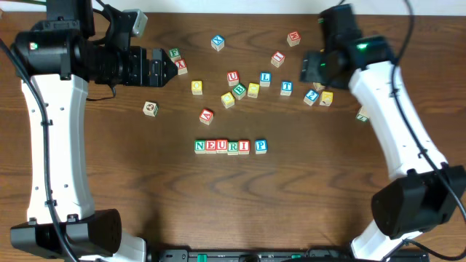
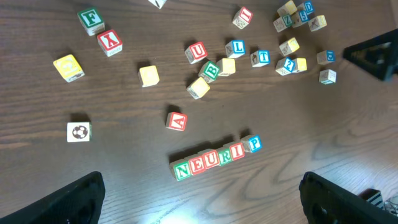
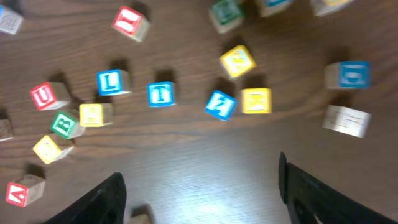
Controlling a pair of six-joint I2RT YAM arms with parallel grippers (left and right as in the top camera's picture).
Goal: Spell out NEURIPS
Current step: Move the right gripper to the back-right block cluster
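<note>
Dark wood-grain bench (image 1: 109, 182) fills the overhead view. Your NEURIPS row (image 1: 222, 146) lies well apart from both claws, back toward the arm bases. N, E, U, R and I touch side by side, and the P cube (image 1: 261, 146) sits just beside the I with a small gap. Your left claw (image 1: 166, 65) points across the bench, and a green F cube (image 1: 174, 53) and a red X cube (image 1: 180, 66) show just past its tips. You cannot judge its spread from up here. Your right claw (image 1: 309, 67) hangs above the loose cubes, its fingers hard to make out under the wrist.

From the left wrist you see the left claw (image 2: 200, 186) standing wide. Its fingers (image 2: 74, 202) sit in the lower corners with bare bench between them. The NEURIPS row (image 2: 211, 159) lies just ahead of that gap, slanted, with the P end farthest from the claw. A red A cube (image 2: 176, 121) sits a little farther ahead. A cube with a ball picture (image 2: 78, 131) lies ahead of one finger.

From the right wrist the picture is blurred. Your right claw (image 3: 200, 169) is spread wide and holds nothing. Ahead of it lie a blue L cube (image 3: 112, 82) and a blue T cube (image 3: 161, 94). A tilted blue cube (image 3: 219, 104) sits just beside a yellow cube (image 3: 256, 100); you cannot read their letters.
</note>
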